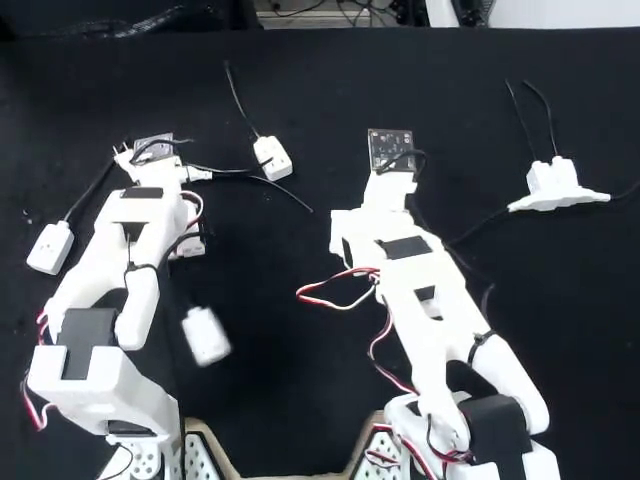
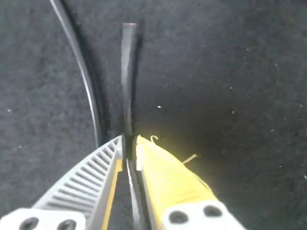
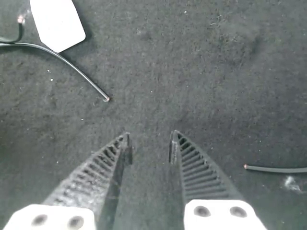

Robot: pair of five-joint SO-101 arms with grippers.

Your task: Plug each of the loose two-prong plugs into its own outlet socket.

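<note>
Starting at the near side of the worktop (image 1: 250, 270): a white block (image 1: 205, 335) loose just beside the left arm, then a second white block (image 1: 50, 247) on that arm's outer side, cable attached. Plug or socket, not possible to tell for either. Farther out, well apart on the right arm's outer side, a joined white pair (image 1: 555, 187), by the look a plug already seated. At the far line, left gripper (image 2: 128, 139) pinched closed on a thin dark cable (image 2: 127, 76), long axis straight ahead of the fingertips, another cable (image 2: 85, 76) curving just beside. Right gripper (image 3: 149, 139) open, holding nothing, over bare worktop. Between the two grippers, a third white block (image 3: 55, 24), lying toward the left arm from the right gripper — its wire (image 3: 103, 96) running away to the far side.
</note>
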